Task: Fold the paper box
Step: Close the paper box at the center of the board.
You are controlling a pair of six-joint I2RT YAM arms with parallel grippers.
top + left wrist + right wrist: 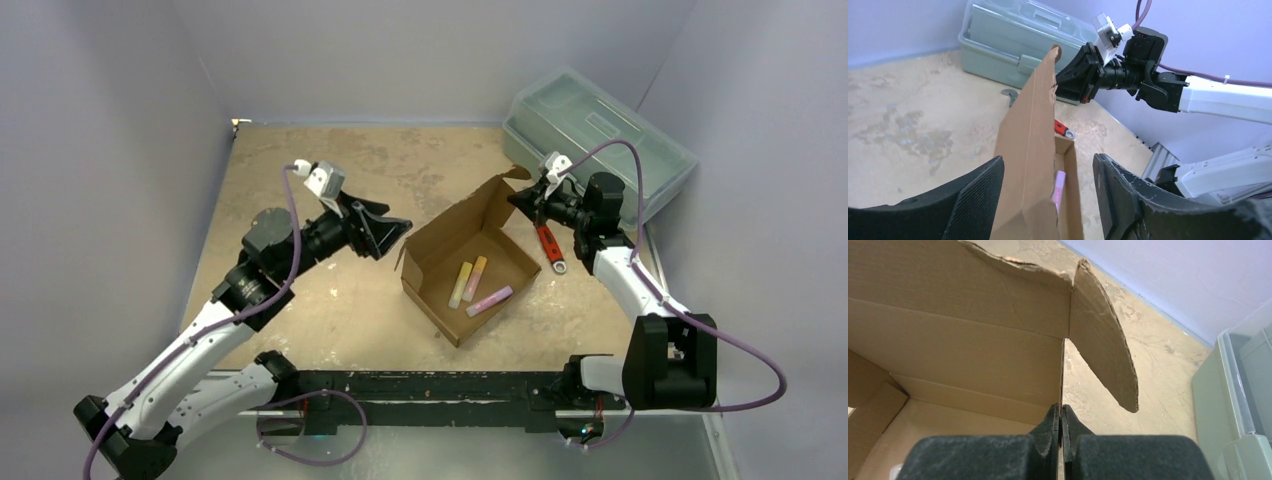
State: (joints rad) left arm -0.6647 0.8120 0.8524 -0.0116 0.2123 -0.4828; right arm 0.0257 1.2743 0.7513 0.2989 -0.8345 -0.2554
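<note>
The paper box [440, 262] sits open mid-table with three markers [474, 278] lying inside. The right gripper [520, 200] is pinched together on its far right wall. The left gripper [392, 235], fingers apart, hangs in the air just left of the box. A red wrench [548, 245] lies just right, a toolbox [600, 135] beyond

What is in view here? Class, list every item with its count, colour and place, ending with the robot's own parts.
paper box: one, brown, mid-table, open on top.
yellow pens: two, yellowish, lying inside the box.
pink pen: one, pink, inside the box beside them.
wrench: one, red handle, on the table right of the box.
toolbox: one, translucent grey-green, far right corner.
table: one, tan, worn.
left hand: one, black, open, just left of the box.
right hand: one, black, shut on the box's far right wall.
</note>
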